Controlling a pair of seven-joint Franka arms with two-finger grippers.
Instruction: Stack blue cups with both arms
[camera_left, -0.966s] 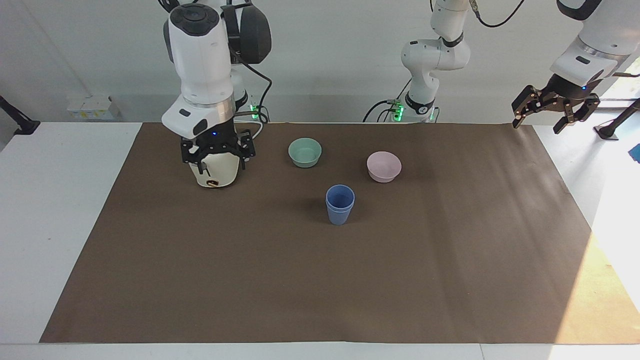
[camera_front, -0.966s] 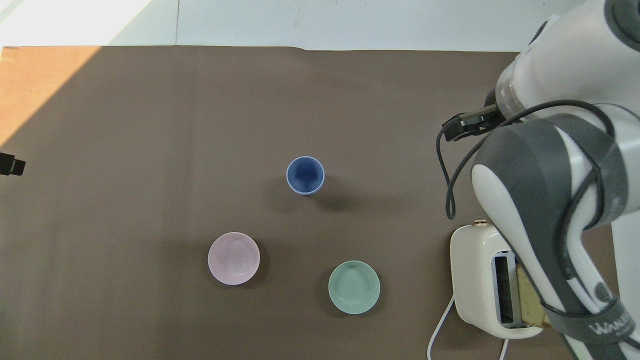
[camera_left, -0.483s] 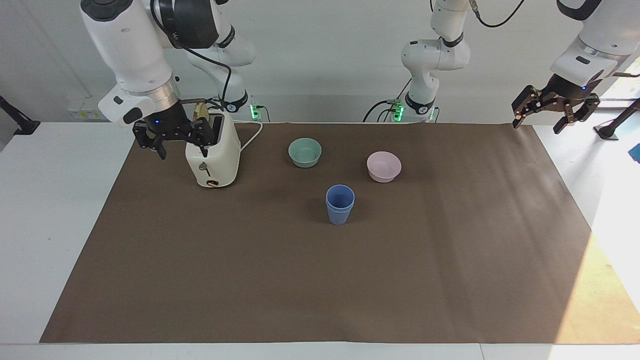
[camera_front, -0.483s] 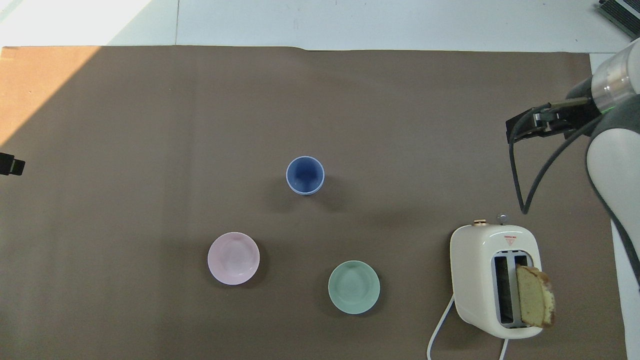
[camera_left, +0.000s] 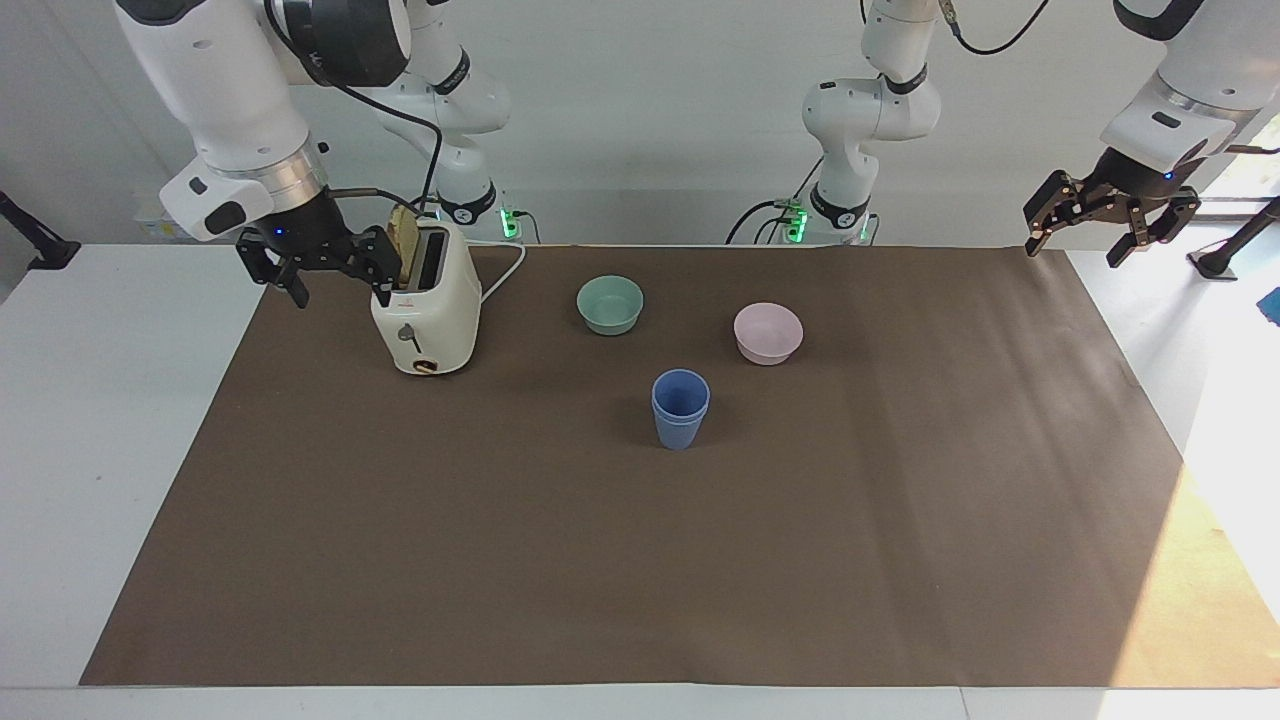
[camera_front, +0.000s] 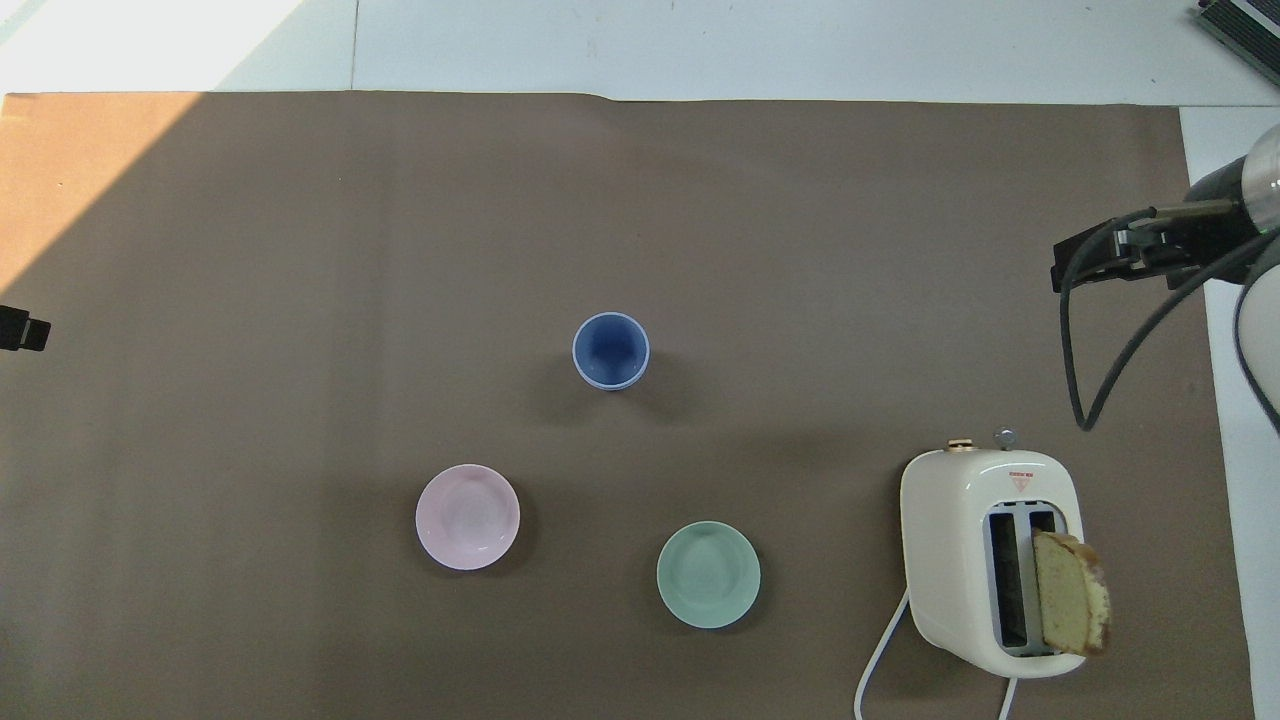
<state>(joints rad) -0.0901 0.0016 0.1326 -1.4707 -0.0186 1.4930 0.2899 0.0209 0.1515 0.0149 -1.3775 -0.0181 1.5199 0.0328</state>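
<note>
The blue cups (camera_left: 680, 408) stand nested, farther from the robots than the toaster (camera_left: 427, 312), apparently already stacked, so the spread, empty right end effector (camera_left: 318, 276) hangs beside the toaster, the left end effector (camera_left: 1108, 221) likewise spread and empty at the bench's edge.

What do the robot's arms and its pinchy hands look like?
Both arms are big, shiny and white, with dark grey caps on the joints and a silver ring at each wrist. The right gripper and the left gripper are black with two fingers, and a small blue light glows above each. A black cable loops along the right arm.
</note>
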